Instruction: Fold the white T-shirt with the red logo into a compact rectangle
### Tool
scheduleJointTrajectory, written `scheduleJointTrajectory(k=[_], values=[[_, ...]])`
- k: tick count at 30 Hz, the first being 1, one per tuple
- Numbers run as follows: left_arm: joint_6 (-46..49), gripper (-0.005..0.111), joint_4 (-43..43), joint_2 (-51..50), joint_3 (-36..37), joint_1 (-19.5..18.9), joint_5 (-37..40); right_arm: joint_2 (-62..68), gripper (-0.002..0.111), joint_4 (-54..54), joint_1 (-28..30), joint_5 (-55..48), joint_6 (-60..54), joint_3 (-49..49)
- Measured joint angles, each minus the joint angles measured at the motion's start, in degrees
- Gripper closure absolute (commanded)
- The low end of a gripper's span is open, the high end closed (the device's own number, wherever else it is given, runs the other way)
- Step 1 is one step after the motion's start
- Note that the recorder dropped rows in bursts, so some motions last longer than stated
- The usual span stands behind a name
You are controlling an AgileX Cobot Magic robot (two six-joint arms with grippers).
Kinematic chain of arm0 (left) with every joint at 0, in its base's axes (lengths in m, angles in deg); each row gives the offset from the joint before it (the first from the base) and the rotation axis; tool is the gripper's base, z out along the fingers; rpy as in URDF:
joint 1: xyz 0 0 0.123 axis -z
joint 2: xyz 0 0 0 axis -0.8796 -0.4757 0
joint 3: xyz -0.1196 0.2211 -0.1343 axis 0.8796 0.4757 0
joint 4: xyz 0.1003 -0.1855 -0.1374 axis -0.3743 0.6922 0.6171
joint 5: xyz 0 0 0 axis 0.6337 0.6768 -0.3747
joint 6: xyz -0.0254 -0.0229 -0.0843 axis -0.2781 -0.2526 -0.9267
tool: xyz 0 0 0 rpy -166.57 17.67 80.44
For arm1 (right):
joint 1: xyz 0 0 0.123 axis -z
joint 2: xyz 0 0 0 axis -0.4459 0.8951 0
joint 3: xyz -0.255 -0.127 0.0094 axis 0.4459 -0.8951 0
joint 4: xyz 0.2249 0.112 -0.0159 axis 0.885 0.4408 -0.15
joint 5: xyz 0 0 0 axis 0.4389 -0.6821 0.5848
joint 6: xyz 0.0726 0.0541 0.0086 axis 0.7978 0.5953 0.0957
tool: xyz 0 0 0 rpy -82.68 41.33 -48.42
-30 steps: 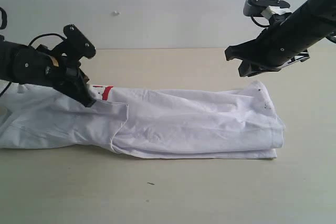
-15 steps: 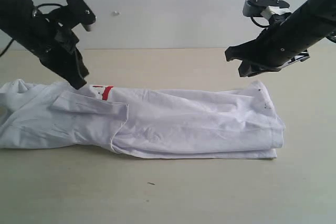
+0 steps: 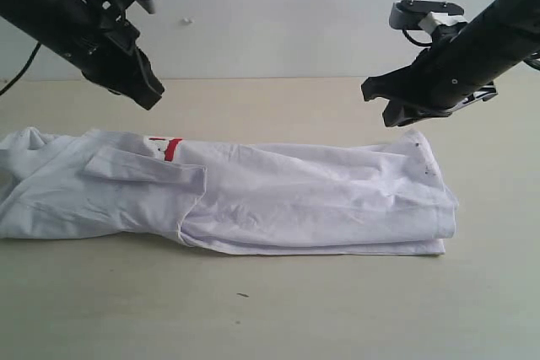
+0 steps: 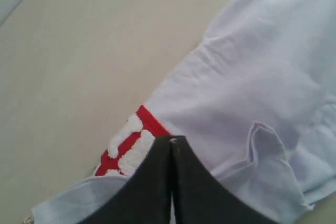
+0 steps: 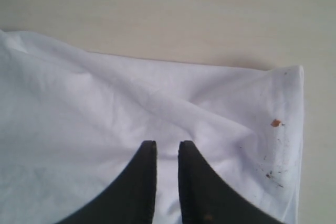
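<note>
Pincer L (image 3: pixel 152 94), pincer R (image 3: pixel 380 101) over tee (image 3: pixel 295 191).

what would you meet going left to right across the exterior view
left gripper → red logo → dark speck on the table → right gripper; the white T-shirt stretches under nearly all of these, so it has no single place in the order

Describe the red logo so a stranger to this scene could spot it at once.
The white T-shirt lies folded in a long band across the beige table. On its far edge, toward the left end in the exterior view, the red logo peeks out from under a fold. It is the only red patch on otherwise white cloth.
</note>
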Motion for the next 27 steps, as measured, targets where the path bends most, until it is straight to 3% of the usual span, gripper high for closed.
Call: scheduleJointTrajectory(k=[5,8,10,16,18,21,25,27], values=[[-2.07,0.107,1.98,-0.47,-0.12,0.0,-1.02,0.0,0.094,0.0,0.0,0.1,0.0,0.0],[-3.29,0.107,2.43,-0.76,-0.12,0.0,-0.93,0.0,0.108,0.0,0.0,0.1,0.0,0.0],[-1.9,0.107,2.51,-1.31,-0.12,0.0,0.8,0.0,0.108,0.0,0.0,-0.02,0.0,0.0],[28.11,0.107,-1.46,-3.87,-0.02,1.93,17.45,0.0,0.108,-1.09,0.0,-0.78,0.0,0.0],[35.31,0.106,-4.6,-4.01,-0.02,3.28,18.86,0.0,0.108,-1.09,0.0,-1.23,0.0,0.0],[39.88,0.091,-6.91,-4.82,-0.02,4.35,16.21,0.0,0.108,-1.09,0.0,-1.41,0.0,0.0],[41.06,0.047,-8.7,-6.6,-0.02,4.49,11.47,0.0,0.108,-1.21,0.0,-1.41,0.0,0.0],[41.29,0.04,-9.98,-7.63,-0.02,4.49,9.65,0.0,0.108,-1.29,0.0,-1.41,0.0,0.0]])
